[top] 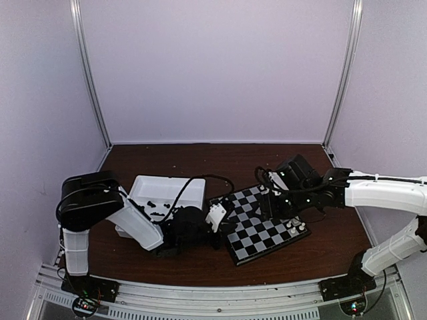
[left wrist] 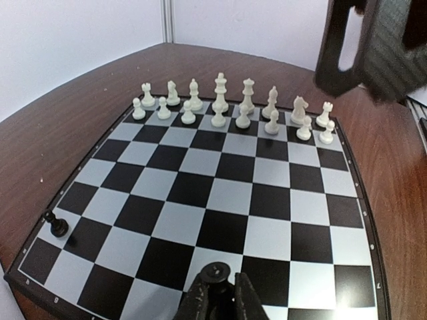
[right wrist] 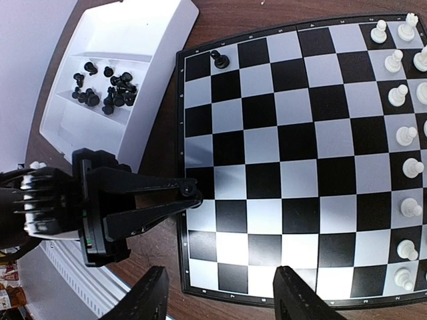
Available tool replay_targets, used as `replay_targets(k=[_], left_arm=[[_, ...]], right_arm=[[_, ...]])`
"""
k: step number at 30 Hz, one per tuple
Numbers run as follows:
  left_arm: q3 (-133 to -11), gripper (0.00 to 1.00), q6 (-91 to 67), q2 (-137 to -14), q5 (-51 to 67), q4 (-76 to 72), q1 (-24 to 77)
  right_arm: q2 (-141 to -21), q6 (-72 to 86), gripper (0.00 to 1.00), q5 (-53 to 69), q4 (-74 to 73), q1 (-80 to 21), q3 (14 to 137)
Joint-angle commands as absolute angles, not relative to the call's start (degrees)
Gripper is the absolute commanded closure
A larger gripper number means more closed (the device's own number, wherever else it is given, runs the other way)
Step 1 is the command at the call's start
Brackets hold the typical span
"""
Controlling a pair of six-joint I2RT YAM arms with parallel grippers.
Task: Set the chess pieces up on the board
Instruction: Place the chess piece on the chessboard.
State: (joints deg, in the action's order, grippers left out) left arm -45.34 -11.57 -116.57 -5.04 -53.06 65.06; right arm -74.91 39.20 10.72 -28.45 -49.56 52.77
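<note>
The board (left wrist: 227,187) lies between both arms, black and grey-white checkered. My left gripper (left wrist: 217,285) hangs just above a light square in its near row, shut on a small black chess piece (left wrist: 215,271) whose round top shows between the fingers. One black pawn (left wrist: 57,225) stands on a near-corner square, seen again in the right wrist view (right wrist: 219,60). More black chess pieces (right wrist: 107,87) lie in the white tray (right wrist: 153,40). My right gripper (right wrist: 223,287) hovers open above the board's edge, nothing between its fingers.
White pieces (left wrist: 220,107) fill the two far rows in the left wrist view. The white tray (top: 170,188) sits left of the board (top: 257,233) on the brown table. The right gripper (left wrist: 373,47) hangs over the board.
</note>
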Motion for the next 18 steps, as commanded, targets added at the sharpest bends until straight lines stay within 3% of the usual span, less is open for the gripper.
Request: replay_targets(k=[1, 18], left_arm=[[-45.3, 0.87, -9.8, -116.2, -3.8, -61.2, 64.9], [-48.3, 0.86, -4.6, -116.2, -6.1, -48.7, 67.7]], right_arm=[[-77.6, 39.7, 0.43, 12.2, -25.6, -49.2, 51.6], [-80.2, 38.0, 0.42, 12.2, -26.7, -49.2, 53.0]])
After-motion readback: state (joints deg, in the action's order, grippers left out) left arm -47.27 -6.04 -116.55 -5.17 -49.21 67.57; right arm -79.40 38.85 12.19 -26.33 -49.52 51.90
